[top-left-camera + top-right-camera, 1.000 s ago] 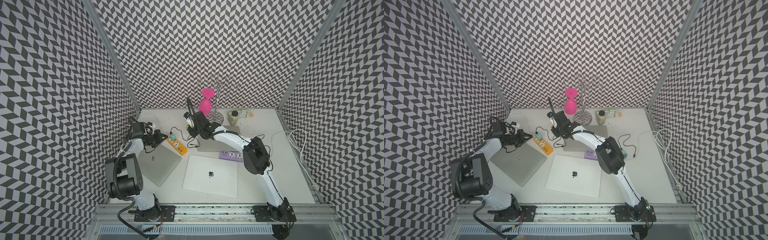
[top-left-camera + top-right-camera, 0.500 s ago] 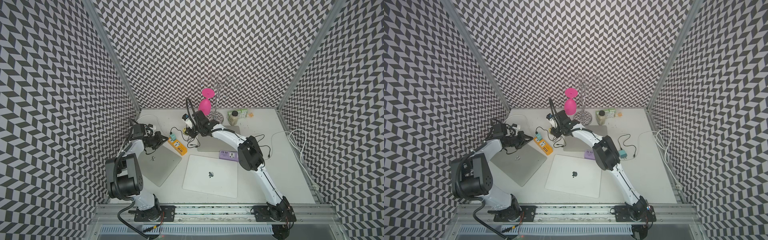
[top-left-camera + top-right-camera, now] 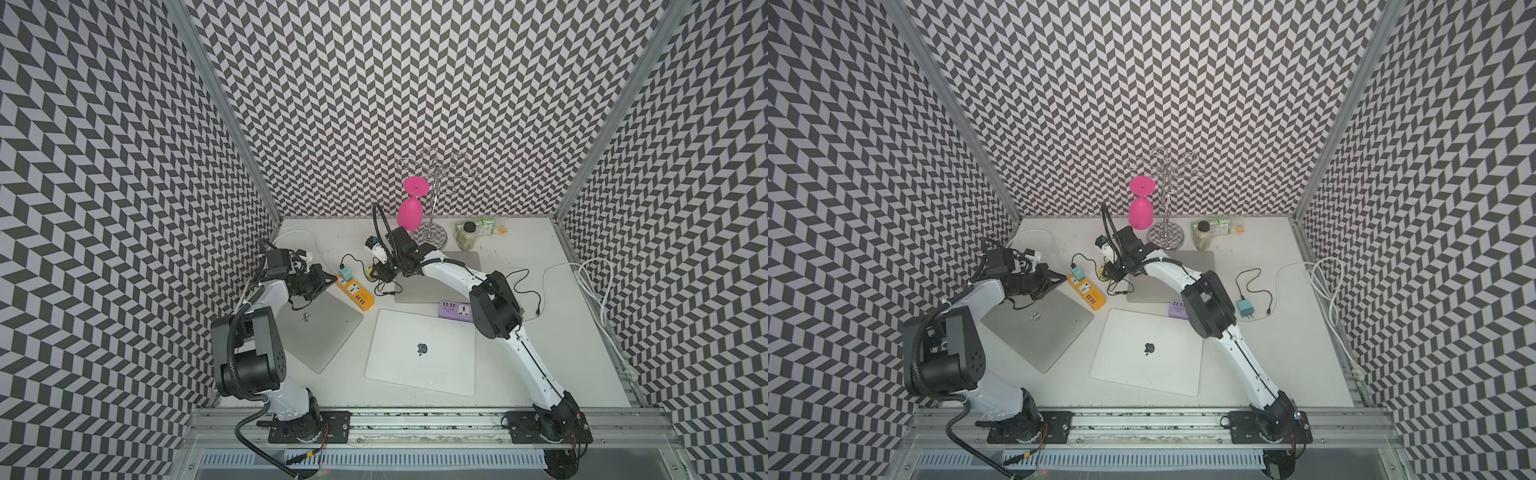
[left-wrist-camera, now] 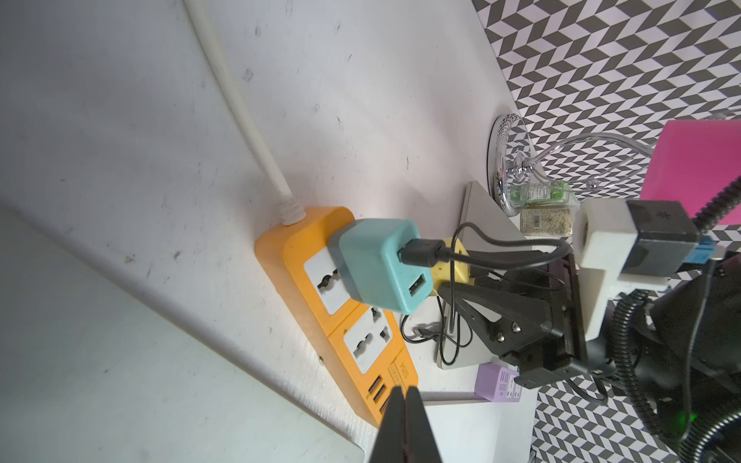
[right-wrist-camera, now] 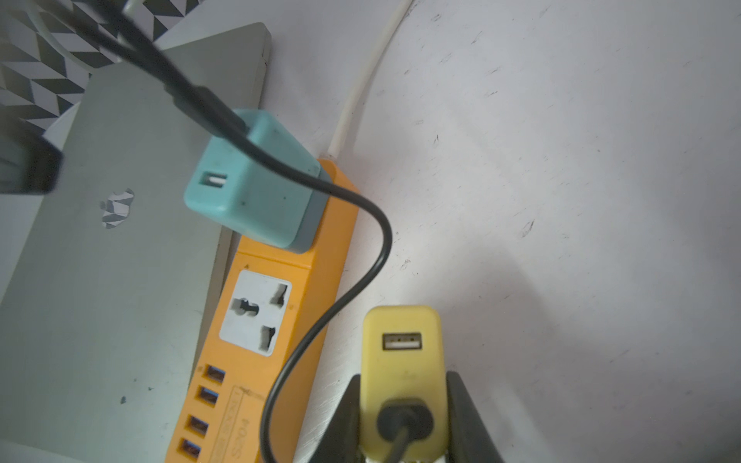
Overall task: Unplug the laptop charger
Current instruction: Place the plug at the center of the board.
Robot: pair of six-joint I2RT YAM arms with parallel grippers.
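Note:
My right gripper point(image 5: 403, 385) is shut on the yellow laptop charger point(image 5: 403, 360), with one black finger point(image 5: 349, 413) on each side of it. The charger hangs just above the table, beside the orange power strip point(image 5: 276, 256) and out of its sockets; its black cable point(image 5: 361, 280) loops away. In both top views the charger point(image 3: 368, 270) point(image 3: 1100, 271) sits right of the strip point(image 3: 355, 293) point(image 3: 1087, 296). A teal charger point(image 4: 377, 264) stays plugged into the strip's far socket. My left gripper point(image 4: 403, 395) is shut on nothing, close by the strip's left side point(image 3: 330, 277).
A grey laptop point(image 3: 320, 328) lies under the left arm, a white laptop point(image 3: 422, 353) at the front middle, and another grey one point(image 3: 453, 266) behind. A purple power strip point(image 3: 455, 311), a pink glass point(image 3: 409, 214) on a wire rack, a jar point(image 3: 467, 237) and a white cable point(image 3: 594, 282) stand around.
The right arm's elbow has swung a little to the left while its gripper stayed by the orange strip with the yellow charger. The left arm has hardly moved.

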